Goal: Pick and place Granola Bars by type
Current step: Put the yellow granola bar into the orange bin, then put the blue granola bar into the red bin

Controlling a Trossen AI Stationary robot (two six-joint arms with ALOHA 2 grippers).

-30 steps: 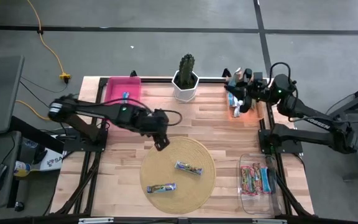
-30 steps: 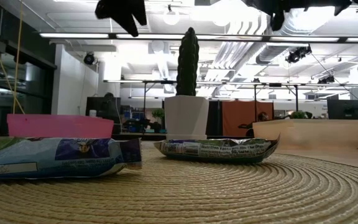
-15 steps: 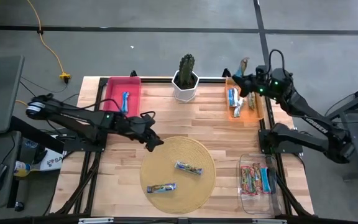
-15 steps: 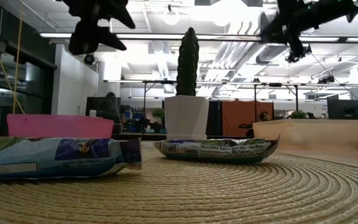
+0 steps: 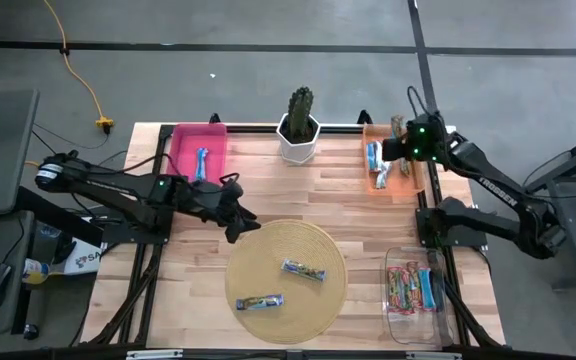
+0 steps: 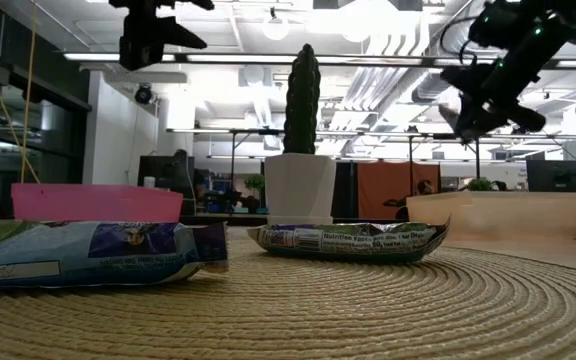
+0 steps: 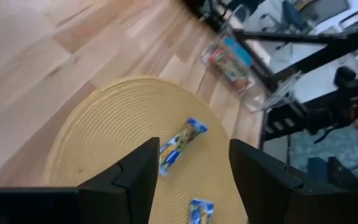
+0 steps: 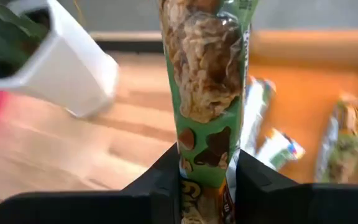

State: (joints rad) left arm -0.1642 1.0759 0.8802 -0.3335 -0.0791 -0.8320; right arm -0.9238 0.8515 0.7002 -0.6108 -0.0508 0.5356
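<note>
On the worktop [image 5: 168,270], the round woven mat [image 5: 286,281] at centre front carries two granola bars [image 5: 303,269], the potted cactus [image 5: 299,126] stands at centre rear between the left bin [image 5: 197,153] and the right rear bin [image 5: 385,167], and a clear bin [image 5: 415,288] of bars sits at front right.

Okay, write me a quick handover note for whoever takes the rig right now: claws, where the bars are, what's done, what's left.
Right claw: shut on a green-wrapped granola bar, held above the orange bin.
Left claw: open and empty, above the table by the woven mat's left edge.
Done: orange bin holds a few bars, pink bin holds one blue bar, clear bin at the right front holds several.
Left: drop the held bar, presumably into the orange bin; then sort the two blue-wrapped bars on the mat.
</note>
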